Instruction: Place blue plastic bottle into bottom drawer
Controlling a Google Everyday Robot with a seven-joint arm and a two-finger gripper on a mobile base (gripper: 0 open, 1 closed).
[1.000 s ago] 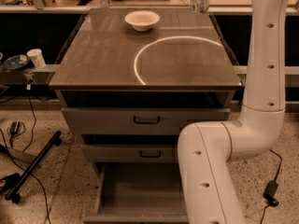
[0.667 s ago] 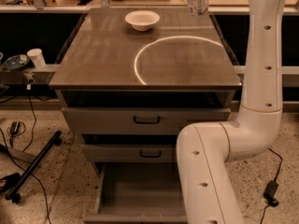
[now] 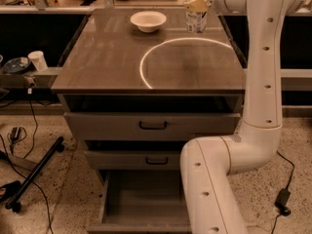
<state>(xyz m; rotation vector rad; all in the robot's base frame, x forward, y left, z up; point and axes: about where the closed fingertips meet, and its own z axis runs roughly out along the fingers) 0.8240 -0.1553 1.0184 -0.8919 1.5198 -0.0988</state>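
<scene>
On the counter [image 3: 97, 57] the cream bowl [image 3: 148, 21] sits left of the claw [image 3: 197, 5], the open bottom drawer [image 3: 141, 196] waits far below it, and the blue plastic bottle [image 3: 196, 22] is held between its fingers above the counter, so the whole transfer looks undone.

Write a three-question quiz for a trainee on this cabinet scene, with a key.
1. True or false: the blue plastic bottle already lies inside the bottom drawer.
2. Where is the gripper? A) around the bottle, over the far right corner of the cabinet top; B) inside the bottom drawer; C) down at floor level.
3. Which of the three drawers is pulled out farthest?
Key: 1 false, the bottle is upright up at the cabinet top, in the gripper; 2 A; 3 the bottom drawer.
</scene>
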